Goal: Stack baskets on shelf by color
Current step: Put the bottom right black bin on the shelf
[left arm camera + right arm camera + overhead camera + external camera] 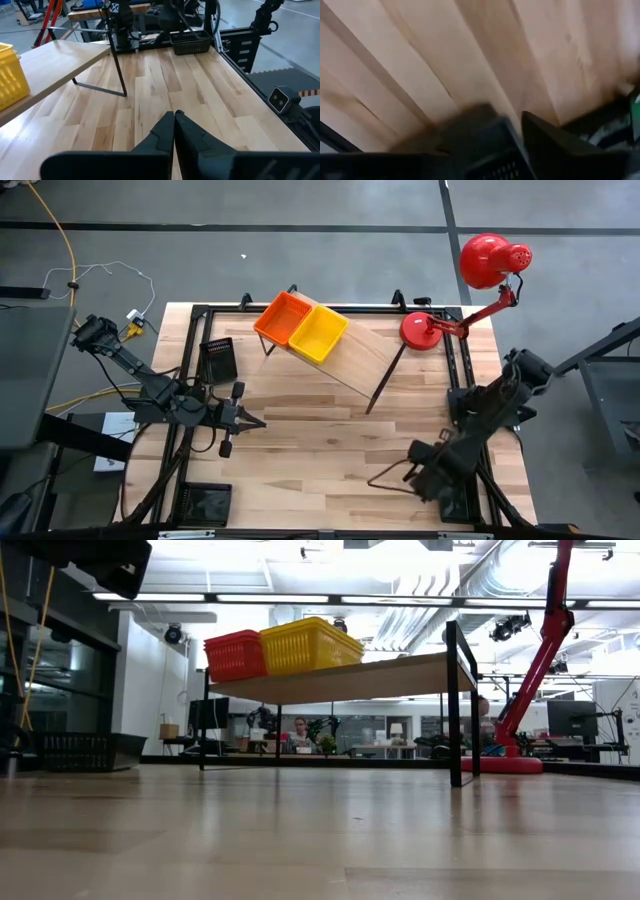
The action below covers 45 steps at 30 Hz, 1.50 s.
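The light wood shelf (350, 355) stands slantwise at the table's far middle. On its left end an orange-red basket (283, 318) and a yellow basket (318, 333) sit side by side on their bottoms (285, 648). One black basket (218, 360) rests on the table left of the shelf. Another (208, 502) sits at the near left corner. My left gripper (258, 421) is shut and empty over the table's left middle. My right gripper (415, 472) is low at the near right, open at a third black basket (190, 42). My right gripper is open at the black basket's lattice wall (495, 162), one finger (547, 145) on each side of it, coming from above and slanting down. The view is blurred. The basket is upright at table level.
A red desk lamp (430, 330) stands at the far right corner, its head (490, 260) beyond the table edge. The shelf's thin black legs (385, 385) reach down to the tabletop. Bare planks lie across the table's middle (330, 450). A person sits in the room beyond.
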{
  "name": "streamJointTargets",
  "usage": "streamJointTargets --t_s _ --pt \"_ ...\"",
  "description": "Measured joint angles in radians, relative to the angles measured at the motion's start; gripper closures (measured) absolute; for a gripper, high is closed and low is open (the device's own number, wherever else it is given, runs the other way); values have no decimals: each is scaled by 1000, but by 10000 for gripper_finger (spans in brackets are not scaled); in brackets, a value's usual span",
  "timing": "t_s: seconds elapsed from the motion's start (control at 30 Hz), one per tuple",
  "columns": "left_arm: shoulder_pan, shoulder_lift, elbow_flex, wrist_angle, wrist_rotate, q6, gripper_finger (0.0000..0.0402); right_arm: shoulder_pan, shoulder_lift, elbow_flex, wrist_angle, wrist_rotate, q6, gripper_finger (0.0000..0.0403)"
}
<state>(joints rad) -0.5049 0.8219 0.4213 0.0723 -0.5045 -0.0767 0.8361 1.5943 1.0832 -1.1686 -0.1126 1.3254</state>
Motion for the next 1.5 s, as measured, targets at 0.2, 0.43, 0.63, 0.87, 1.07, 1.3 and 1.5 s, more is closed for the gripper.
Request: streamJointTargets --t_s 0.2,0.43,0.63,0.87,1.07,1.3,1.5 --pt "0 0 0 0 0 1 401 53 37 0 -81 -115 -15 161" --pt "0 0 0 0 0 1 401 109 37 -44 -93 -139 20 151" --pt "0 0 0 0 0 1 401 120 37 -176 22 -154 19 151" --pt "0 0 0 0 0 1 401 120 37 -253 112 -124 -8 163" --pt "0 0 1 0 0 1 401 116 37 -260 122 -123 -49 280" --pt "0 0 1 0 0 1 401 85 12 -205 133 -126 -96 377" --pt "0 0 1 0 0 1 401 5 -32 -75 196 -3 -130 397"
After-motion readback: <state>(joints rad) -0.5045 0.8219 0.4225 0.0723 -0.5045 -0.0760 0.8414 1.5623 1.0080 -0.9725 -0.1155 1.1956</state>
